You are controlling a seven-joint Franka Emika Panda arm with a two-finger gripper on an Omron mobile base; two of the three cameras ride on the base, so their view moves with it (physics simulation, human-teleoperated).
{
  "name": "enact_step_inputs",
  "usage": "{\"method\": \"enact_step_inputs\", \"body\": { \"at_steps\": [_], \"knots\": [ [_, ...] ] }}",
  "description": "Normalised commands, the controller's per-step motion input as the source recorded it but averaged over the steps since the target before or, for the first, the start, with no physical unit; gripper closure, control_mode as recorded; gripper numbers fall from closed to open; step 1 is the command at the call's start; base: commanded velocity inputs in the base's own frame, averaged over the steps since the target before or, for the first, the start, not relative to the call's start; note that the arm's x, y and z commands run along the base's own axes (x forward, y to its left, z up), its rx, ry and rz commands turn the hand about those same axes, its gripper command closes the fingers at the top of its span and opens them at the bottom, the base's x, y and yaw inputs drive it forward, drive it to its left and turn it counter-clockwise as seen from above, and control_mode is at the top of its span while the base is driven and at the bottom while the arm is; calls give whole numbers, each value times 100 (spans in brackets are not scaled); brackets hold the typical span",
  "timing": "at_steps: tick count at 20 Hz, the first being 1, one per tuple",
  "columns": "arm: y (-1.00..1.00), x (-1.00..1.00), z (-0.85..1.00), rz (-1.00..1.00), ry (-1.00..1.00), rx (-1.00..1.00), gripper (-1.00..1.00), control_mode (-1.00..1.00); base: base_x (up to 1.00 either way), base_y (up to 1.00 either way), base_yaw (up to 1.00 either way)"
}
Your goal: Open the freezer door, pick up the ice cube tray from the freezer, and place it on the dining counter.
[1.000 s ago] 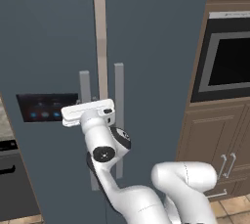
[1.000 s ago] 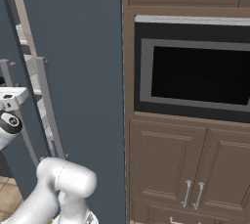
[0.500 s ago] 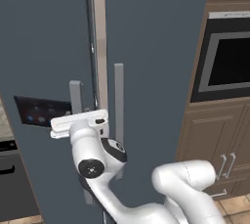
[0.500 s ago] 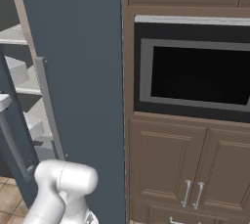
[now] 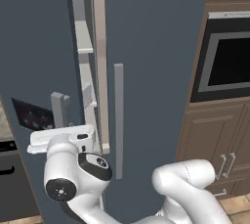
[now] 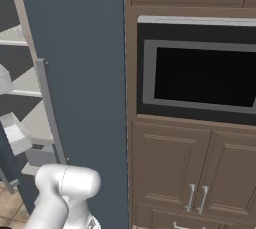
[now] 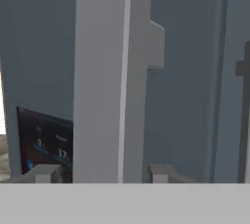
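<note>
The slate-blue freezer door [image 5: 39,56] stands partly open, swung out to the left. Its dark display panel [image 5: 33,116] and grey bar handle [image 5: 58,110] face me. In the hand view the handle [image 7: 108,71] runs up between the two fingertips of my gripper [image 7: 102,174]. The jaws are open around it, with a small gap at the left fingertip [image 7: 44,173]. Through the gap the freezer [image 5: 84,47] shows pale shelves. The ice cube tray and the dining counter are out of view.
The matching plain door [image 5: 151,61] stays closed, its own bar handle [image 5: 118,120] just right of the gap. A built-in oven [image 6: 200,73] and brown cabinet doors [image 6: 195,173] fill the wall to the right. My arm [image 6: 65,193] rises close in front of the doors.
The freezer door has swung further open to the left, and more shelf shows. My hand has moved left and down with the handle.
</note>
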Motion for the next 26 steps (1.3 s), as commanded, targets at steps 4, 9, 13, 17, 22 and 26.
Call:
{"method": "enact_step_inputs", "body": {
  "at_steps": [4, 9, 13, 17, 22, 26],
  "knots": [
    [37, -50, -1, 0, 11, 0, 100, -100, 0, 0, 0],
    [28, -28, -1, 0, 9, 0, 100, -100, 0, 0, 0],
    [3, -1, 0, 0, 2, 0, 100, -100, 0, 0, 0],
    [0, 0, 0, 0, 0, 0, 100, -100, 0, 0, 0],
    [0, 0, 0, 0, 0, 0, -100, -100, 0, 0, 0],
    [0, 0, 0, 0, 0, 0, -100, -100, 0, 0, 0]
  ]
}}
